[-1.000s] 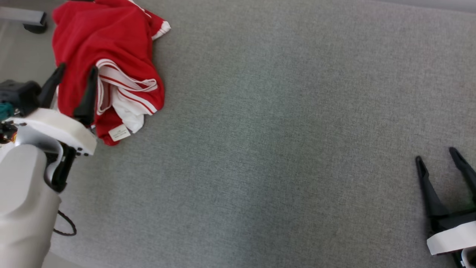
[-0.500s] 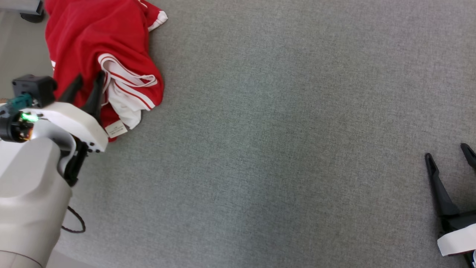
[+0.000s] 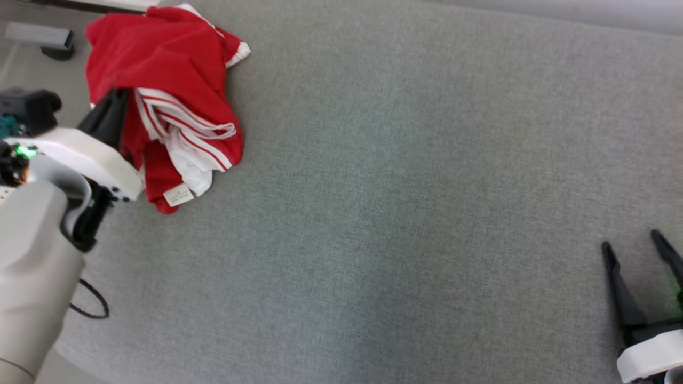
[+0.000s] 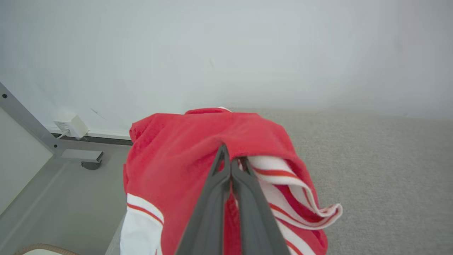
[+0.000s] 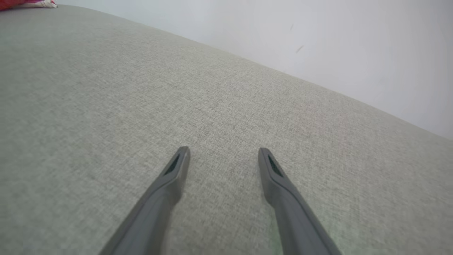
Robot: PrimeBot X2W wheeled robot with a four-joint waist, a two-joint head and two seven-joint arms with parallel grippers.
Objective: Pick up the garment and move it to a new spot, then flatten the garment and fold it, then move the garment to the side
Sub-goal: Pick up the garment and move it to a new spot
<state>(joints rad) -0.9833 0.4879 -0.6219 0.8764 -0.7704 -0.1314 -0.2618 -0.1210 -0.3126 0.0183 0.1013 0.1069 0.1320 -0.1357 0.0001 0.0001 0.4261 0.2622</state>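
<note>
Grey surface (image 3: 405,213): red garment (image 3: 160,58) far left, pinched in left hand (image 3: 116,97).

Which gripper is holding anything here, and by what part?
The left gripper is shut on the crumpled red garment with white stripes, pinching a red fold beside the white striped band. The right gripper is open, holding nothing.
</note>
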